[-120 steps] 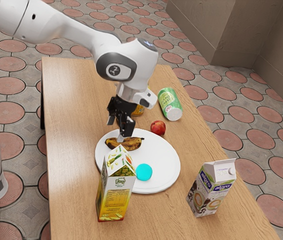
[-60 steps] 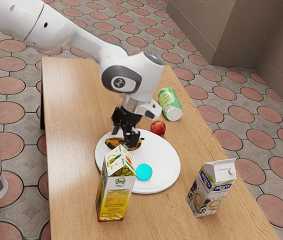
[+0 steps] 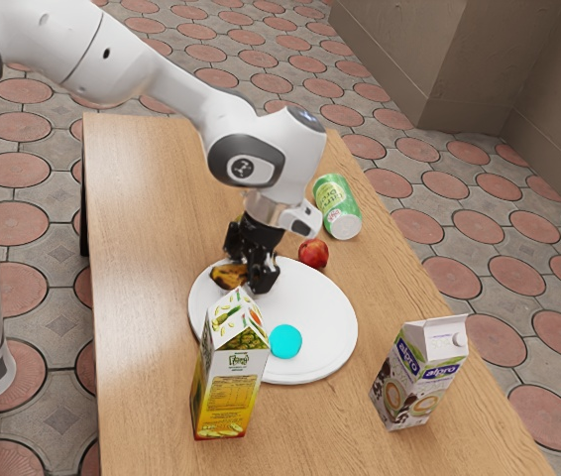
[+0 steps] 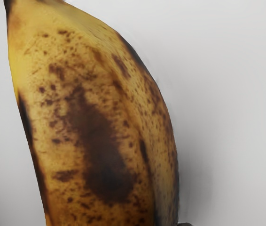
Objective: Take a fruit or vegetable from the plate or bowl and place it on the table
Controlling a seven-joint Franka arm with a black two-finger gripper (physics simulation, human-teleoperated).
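My hand (image 3: 249, 275) points downward, low at the banana (image 3: 226, 276) on the plate (image 3: 322, 332). Grip state: I cannot tell whether spread or pinching.

The gripper (image 3: 247, 274) is sinking closer to the plate (image 3: 312, 297) and is hiding the end of the banana (image 3: 225, 277) nearer the plate's middle. The banana is shifting slightly on the plate, its uncovered end edging toward the rim.

The plate (image 3: 320, 322) holds a banana (image 3: 225, 276) — apple (image 3: 313, 254) nearby.
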